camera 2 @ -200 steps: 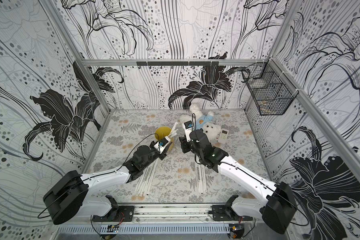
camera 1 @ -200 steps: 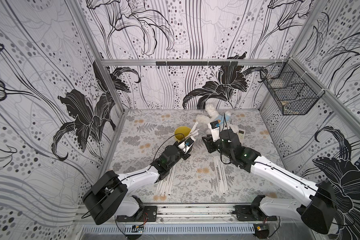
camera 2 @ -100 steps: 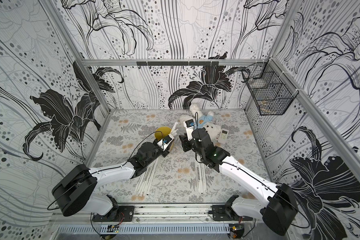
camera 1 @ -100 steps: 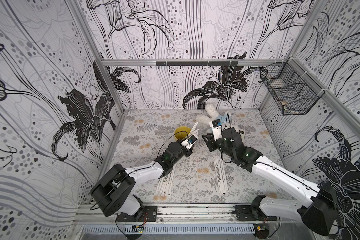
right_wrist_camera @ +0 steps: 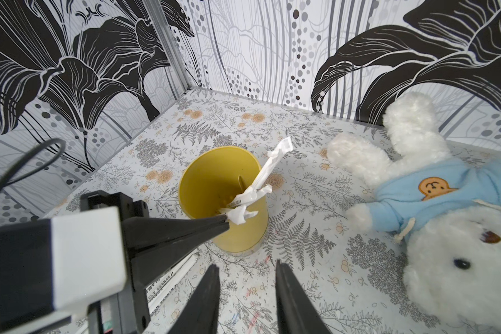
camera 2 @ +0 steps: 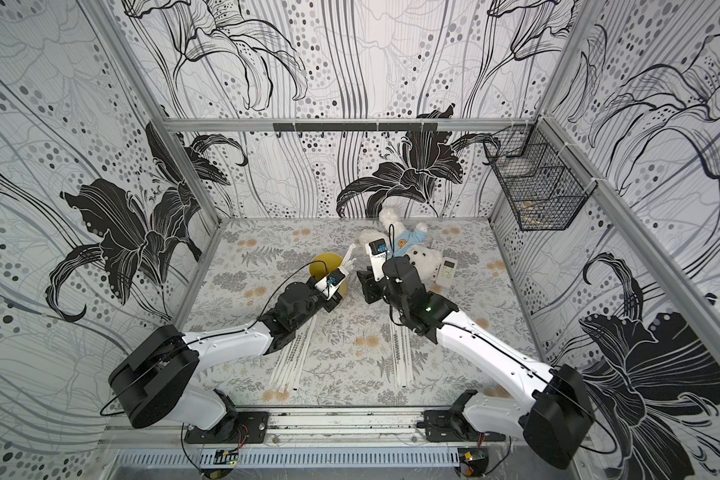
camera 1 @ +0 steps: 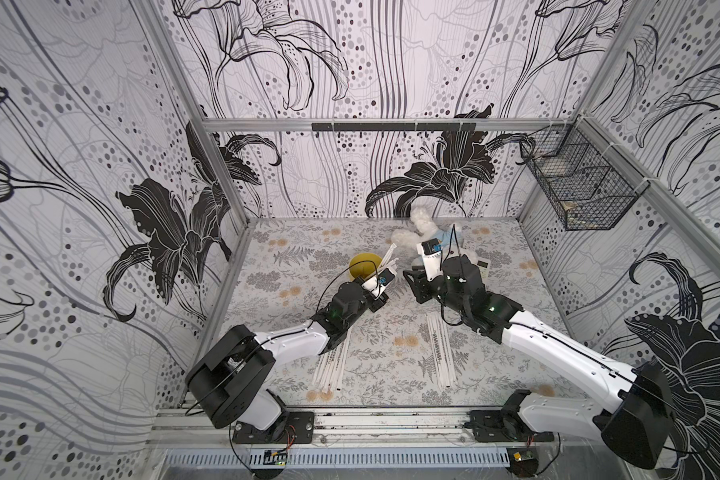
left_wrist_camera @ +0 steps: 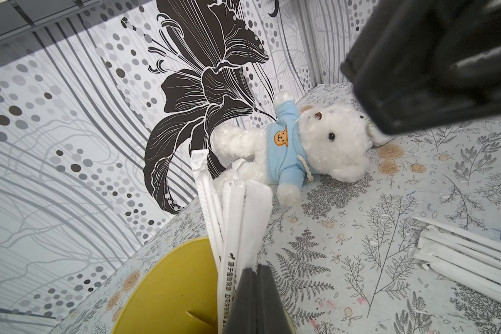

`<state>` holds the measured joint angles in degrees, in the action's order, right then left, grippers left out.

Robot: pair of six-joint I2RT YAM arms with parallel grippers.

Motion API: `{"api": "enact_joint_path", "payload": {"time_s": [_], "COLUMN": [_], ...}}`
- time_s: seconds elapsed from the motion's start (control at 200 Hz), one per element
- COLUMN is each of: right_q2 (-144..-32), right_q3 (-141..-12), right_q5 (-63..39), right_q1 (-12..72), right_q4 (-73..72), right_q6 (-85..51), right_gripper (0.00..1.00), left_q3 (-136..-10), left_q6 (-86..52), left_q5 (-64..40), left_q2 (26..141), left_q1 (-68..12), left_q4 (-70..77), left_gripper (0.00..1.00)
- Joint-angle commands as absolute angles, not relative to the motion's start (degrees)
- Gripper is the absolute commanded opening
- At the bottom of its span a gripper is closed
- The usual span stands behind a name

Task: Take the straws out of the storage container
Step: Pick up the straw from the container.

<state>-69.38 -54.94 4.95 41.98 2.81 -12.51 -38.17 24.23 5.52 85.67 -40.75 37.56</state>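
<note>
Floral-print tabletop [camera 1: 391, 361], lily-papered walls. Mustard-yellow cylindrical cup [right_wrist_camera: 235, 225], upright, mid-rear, holding white paper-wrapped straws [left_wrist_camera: 235, 219]. Left jaws pinched on them near the cup rim; right jaws half-open, empty. Handling: lift straight up, slowly, without tipping the cup.

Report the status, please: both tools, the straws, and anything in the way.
Left tool shut on a straw at the yellow cup rim. Right tool open, empty, near the cup. Loose straws on the table. Teddy nearby, not blocking.
</note>
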Motion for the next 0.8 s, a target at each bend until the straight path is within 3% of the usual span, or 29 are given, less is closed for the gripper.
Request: {"api": "enact_joint_path", "payload": {"time_s": [0.0,0.13,0.791], "right_q2": [-69.63,-69.35,-68.91], "right_q3": [-54.75,-54.84,-54.23], "right_q5": [4.13,4.06,3.45], "right_q1": [41.75,41.75,41.7], "right_q4": [0.95,0.97,0.67], "right_q6": [-11.52,-11.5,-11.6], "right_gripper": [0.36,0.36,0.35], "left_q3": [-39.83,-40.44,-41.92], "left_q6": [25.19,25.4,26.55], "left_q5": [6.67,7.86,9.32], "left_q2": [85.82,86.61,88.68], "left_q1": [-40.41,-40.37,-40.43], "left_q4": [39.18,38.98,38.19], "left_gripper": [0.01,0.16,0.18]}}
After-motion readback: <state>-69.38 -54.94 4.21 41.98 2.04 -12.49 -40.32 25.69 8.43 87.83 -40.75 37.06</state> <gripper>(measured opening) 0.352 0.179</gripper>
